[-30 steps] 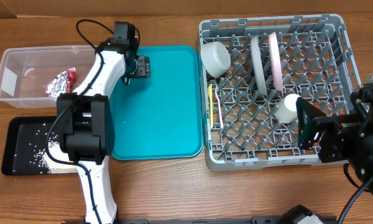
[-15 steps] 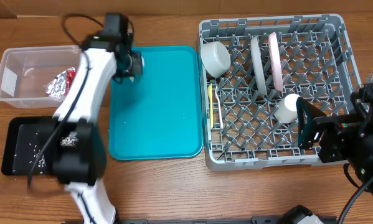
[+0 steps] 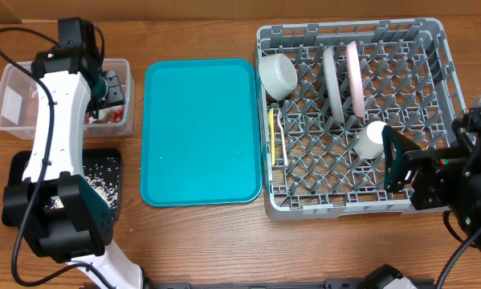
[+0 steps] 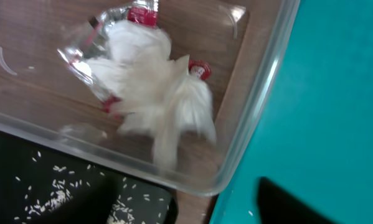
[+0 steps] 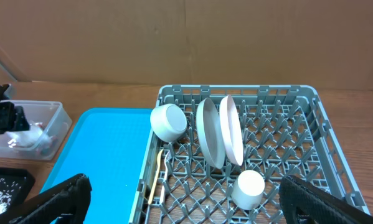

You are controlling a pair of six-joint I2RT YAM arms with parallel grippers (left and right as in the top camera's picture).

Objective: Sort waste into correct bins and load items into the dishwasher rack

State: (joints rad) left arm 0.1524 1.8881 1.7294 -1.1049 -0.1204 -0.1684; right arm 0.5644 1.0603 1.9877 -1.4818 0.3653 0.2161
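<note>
My left gripper (image 3: 103, 87) hangs open over the right end of the clear tub (image 3: 15, 76), its fingers wide apart (image 4: 180, 205). In the tub (image 4: 254, 124), the crumpled white tissue (image 4: 155, 93) lies on the silver foil wrapper with red bits (image 4: 80, 53). Rice grains (image 3: 103, 166) lie in the black tray (image 3: 114, 205) just in front of the tub. The grey rack (image 3: 433, 44) holds the bowl (image 3: 277, 74), two upright plates (image 3: 334, 80), the cup (image 3: 370, 138) and the yellow utensil (image 3: 272, 132). My right gripper (image 3: 397, 168) is open and empty at the rack's front right (image 5: 192, 205).
A large teal tray (image 3: 200, 132) lies between the bins and the rack. My left arm lies over part of the black tray. A cardboard wall (image 5: 174, 37) stands behind the table.
My left arm has swung left from the teal tray's far corner to over the clear tub. The white tissue it carried now lies in the tub. The right arm has not moved.
</note>
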